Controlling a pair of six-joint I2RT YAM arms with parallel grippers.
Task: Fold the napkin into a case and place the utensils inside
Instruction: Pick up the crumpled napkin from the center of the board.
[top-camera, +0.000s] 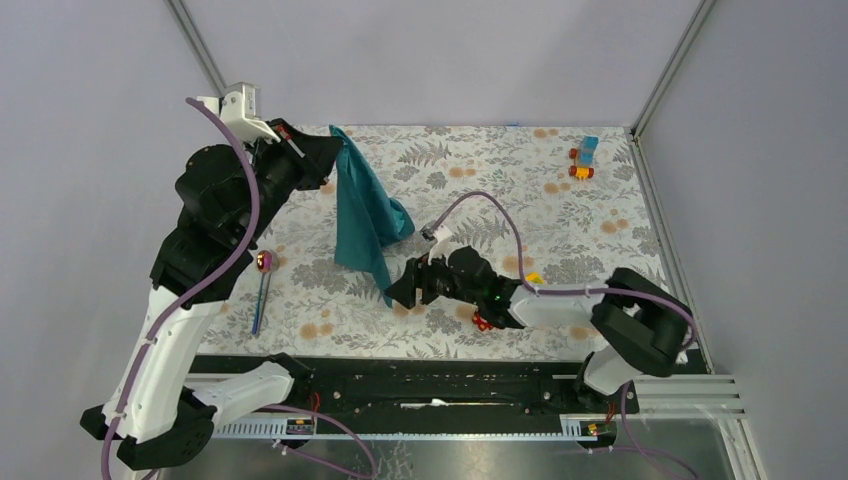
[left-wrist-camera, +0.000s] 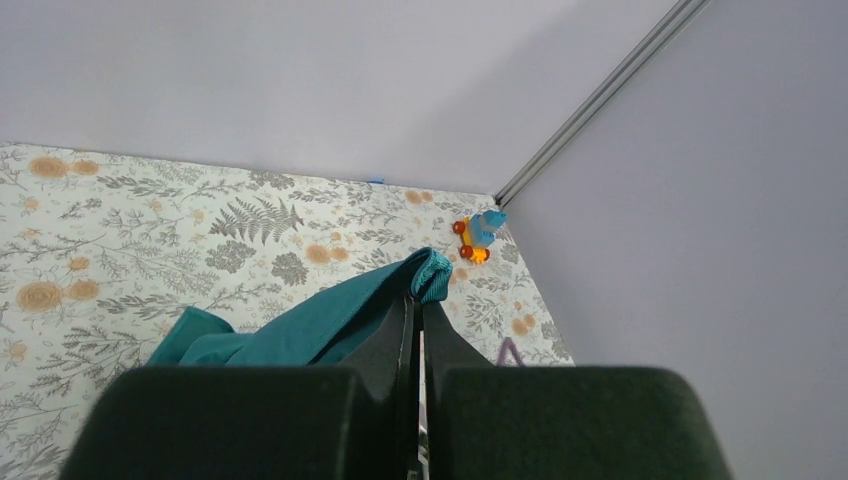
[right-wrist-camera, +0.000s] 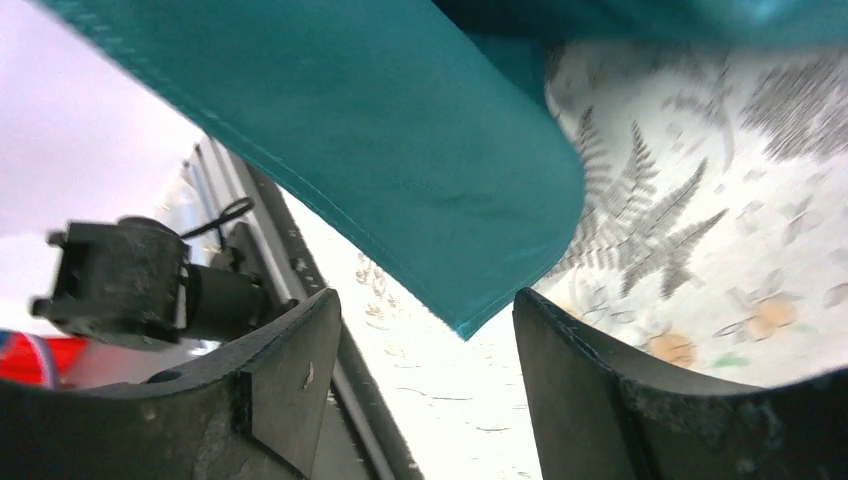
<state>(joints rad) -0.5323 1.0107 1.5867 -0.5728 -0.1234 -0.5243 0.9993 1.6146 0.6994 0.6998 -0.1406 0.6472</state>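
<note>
Left gripper (left-wrist-camera: 418, 296) clenched on napkin (top-camera: 365, 215) corner, cloth hanging to table. Right gripper (right-wrist-camera: 425, 335) jaws spread, napkin's low corner between them. Spoon (top-camera: 262, 285) lies apart, left.

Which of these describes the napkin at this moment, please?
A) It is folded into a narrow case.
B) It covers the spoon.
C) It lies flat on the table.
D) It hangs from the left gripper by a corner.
D: the left gripper is shut on one corner of the napkin, which hangs down.

Plain pale-grey walls (top-camera: 420, 60) meet at metal corner posts (top-camera: 672, 62) — a fern-patterned tabletop (top-camera: 500, 150) below.
</note>
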